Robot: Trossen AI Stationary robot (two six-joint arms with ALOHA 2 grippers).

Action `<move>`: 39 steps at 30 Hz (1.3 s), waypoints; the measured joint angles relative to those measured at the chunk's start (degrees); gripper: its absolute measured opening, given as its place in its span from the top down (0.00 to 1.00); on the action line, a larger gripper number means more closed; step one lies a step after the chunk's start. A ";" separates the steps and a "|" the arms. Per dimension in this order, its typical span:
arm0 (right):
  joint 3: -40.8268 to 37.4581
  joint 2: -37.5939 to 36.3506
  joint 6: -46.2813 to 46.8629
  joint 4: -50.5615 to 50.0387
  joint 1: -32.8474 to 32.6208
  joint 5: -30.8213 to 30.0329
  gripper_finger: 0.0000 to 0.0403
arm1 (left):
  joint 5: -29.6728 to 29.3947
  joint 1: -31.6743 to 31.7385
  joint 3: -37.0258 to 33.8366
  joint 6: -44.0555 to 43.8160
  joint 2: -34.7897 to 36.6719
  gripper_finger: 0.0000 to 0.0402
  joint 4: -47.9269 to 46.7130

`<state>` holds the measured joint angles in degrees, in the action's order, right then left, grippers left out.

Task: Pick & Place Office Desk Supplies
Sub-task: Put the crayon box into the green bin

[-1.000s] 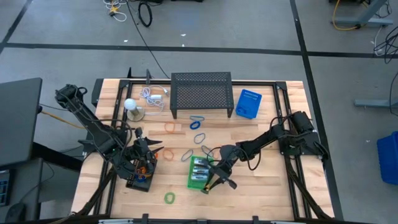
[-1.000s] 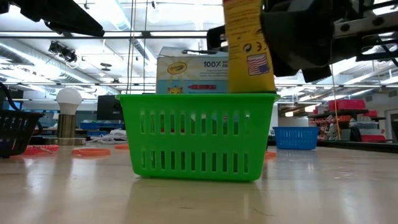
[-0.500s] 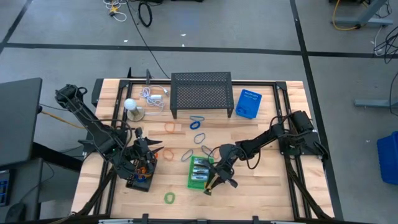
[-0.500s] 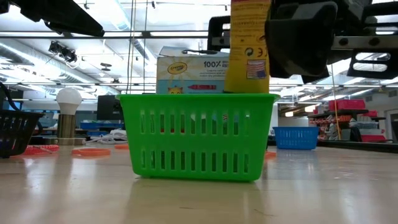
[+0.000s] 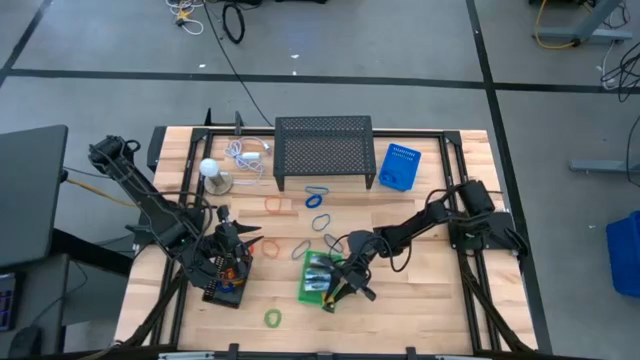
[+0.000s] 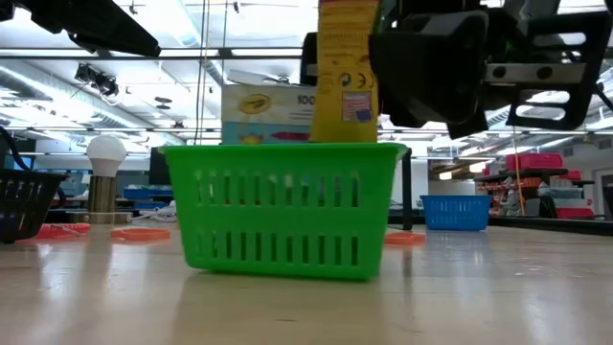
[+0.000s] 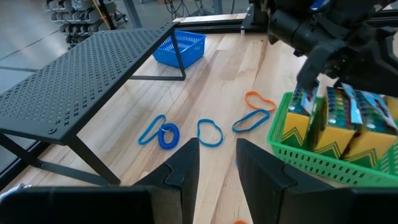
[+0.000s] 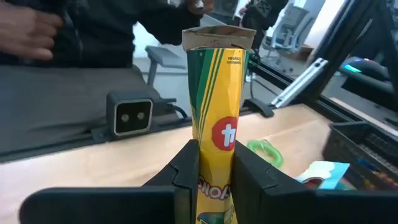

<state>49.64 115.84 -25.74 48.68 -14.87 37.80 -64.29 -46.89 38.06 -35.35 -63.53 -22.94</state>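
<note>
We see the right end effector point(image 5: 340, 288) over the near-right end of the green basket point(image 5: 318, 279), near the middle of the wooden surface point(image 5: 430, 300). Its fingers point(image 8: 183, 168) pinch a yellow crayon box point(image 8: 216, 124) held upright — in the low view that box point(image 6: 343, 72) stands above the basket's rim point(image 6: 287, 149), its lower end just behind it. We cannot tell whether it touches anything inside. More crayon boxes point(image 7: 336, 118) stand packed in the basket, yellow with green zigzag marks.

The left end effector point(image 5: 228, 258) waits at the left side of the surface, over a dark basket point(image 5: 222, 283). Its fingers point(image 7: 186, 165) stand a little apart, with nothing between them that we can see.

Loose loops lie on the surface between the two arms and the black perforated stand point(image 5: 323, 148):
- an orange one point(image 5: 275, 204) and blue ones point(image 5: 316, 196) just before the stand
- a blue one point(image 5: 320, 221) nearer the basket
- a green one point(image 5: 272, 318) alone toward the near edge

At the far side — a small blue basket point(image 5: 399, 167) right of the stand, a white ball on a base point(image 5: 209, 170) and a white coiled cable point(image 5: 246, 155) to its left. In the right wrist view a person's dark sleeve point(image 8: 118, 28) shows beyond the surface.
</note>
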 joint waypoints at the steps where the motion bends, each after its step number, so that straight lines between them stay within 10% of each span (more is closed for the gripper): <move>1: 0.43 0.43 0.44 0.05 0.00 0.55 0.85 | 0.04 0.00 0.00 0.00 0.00 0.71 0.00; 39: 1.26 0.38 10.51 -2.31 3.19 -0.59 0.85 | 2.91 0.00 0.00 -0.02 -0.01 0.71 0.00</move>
<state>50.89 116.22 -15.23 46.37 -11.69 37.21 -61.39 -46.89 38.06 -35.38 -63.53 -22.94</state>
